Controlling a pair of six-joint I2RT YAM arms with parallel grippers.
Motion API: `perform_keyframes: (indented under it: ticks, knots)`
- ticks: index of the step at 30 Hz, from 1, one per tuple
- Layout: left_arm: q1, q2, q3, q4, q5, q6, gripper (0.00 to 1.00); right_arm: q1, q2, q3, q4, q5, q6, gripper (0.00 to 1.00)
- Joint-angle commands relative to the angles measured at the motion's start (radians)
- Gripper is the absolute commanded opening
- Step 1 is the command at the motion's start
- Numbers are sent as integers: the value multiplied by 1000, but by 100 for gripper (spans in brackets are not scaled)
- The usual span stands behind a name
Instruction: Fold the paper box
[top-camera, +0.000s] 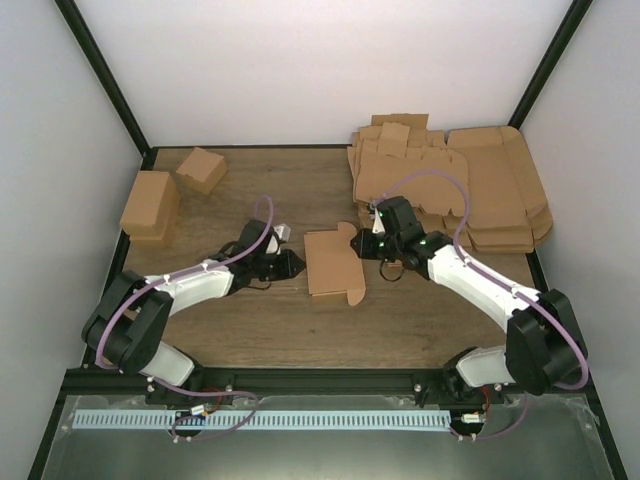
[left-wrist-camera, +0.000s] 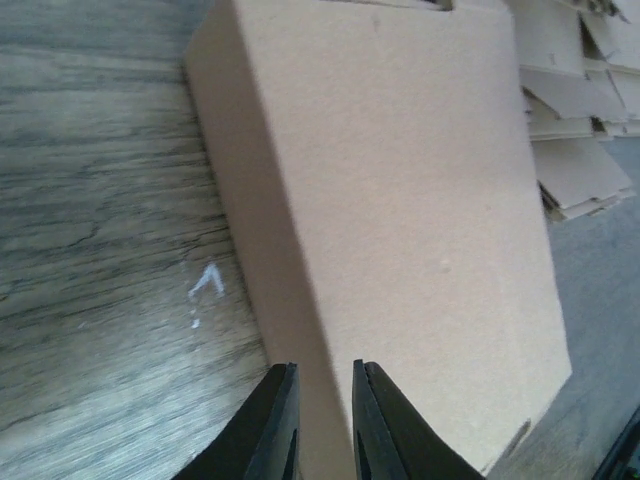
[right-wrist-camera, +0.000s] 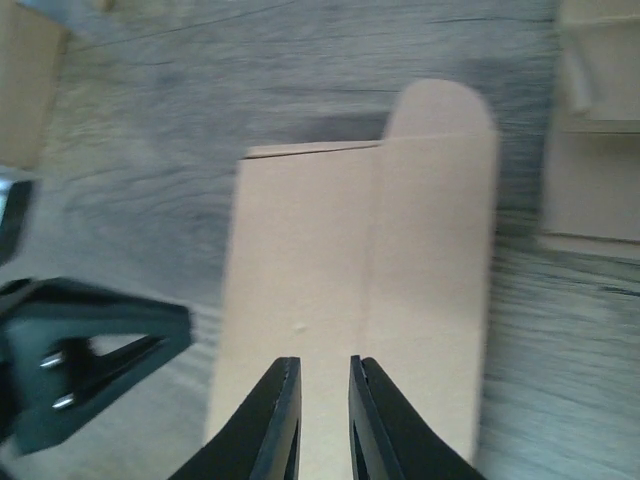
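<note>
The paper box (top-camera: 330, 262) lies mid-table as a shallow brown folded piece, with tabs sticking out at its near right corner. It fills the left wrist view (left-wrist-camera: 420, 200) and shows from above in the right wrist view (right-wrist-camera: 330, 260), where a rounded tab (right-wrist-camera: 440, 105) sticks out at its far end. My left gripper (top-camera: 296, 262) is at the box's left edge; its jaws (left-wrist-camera: 325, 368) stand a narrow gap apart, with the box's side wall seen between them. My right gripper (top-camera: 360, 240) is over the box's far right corner, jaws (right-wrist-camera: 324, 362) a narrow gap apart and empty.
A big heap of brown cardboard sheets (top-camera: 470, 190) lies at the back right, close behind my right arm. Two folded brown cartons (top-camera: 152, 205) (top-camera: 202, 168) stand at the back left. My left gripper shows dark at the left of the right wrist view (right-wrist-camera: 90, 340).
</note>
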Motion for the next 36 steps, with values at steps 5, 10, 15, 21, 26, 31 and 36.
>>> perform_keyframes:
  ticks: [5, 10, 15, 21, 26, 31, 36]
  knots:
    - [-9, 14, 83, 26, 140, 23, 4, -57, 48, -65, 26, 102, -17, 14]
    - [-9, 76, 93, 46, 162, 13, 4, -80, 63, -120, 80, 78, -2, 12]
    - [-7, 127, 89, 39, 120, 21, 4, -101, 81, -152, 101, 75, -8, 12]
    - [17, 114, 37, 34, 82, 18, 4, -109, 94, -180, 129, 63, -18, 12]
    - [48, 77, -31, 53, 80, 10, 4, -118, 117, -201, 193, -58, -59, 19]
    - [58, 60, -75, 68, 80, 4, 4, -123, 136, -209, 241, -109, -89, 20]
    - [61, 64, -89, 80, 80, 1, 4, -124, 222, -221, 405, -420, -81, 21]
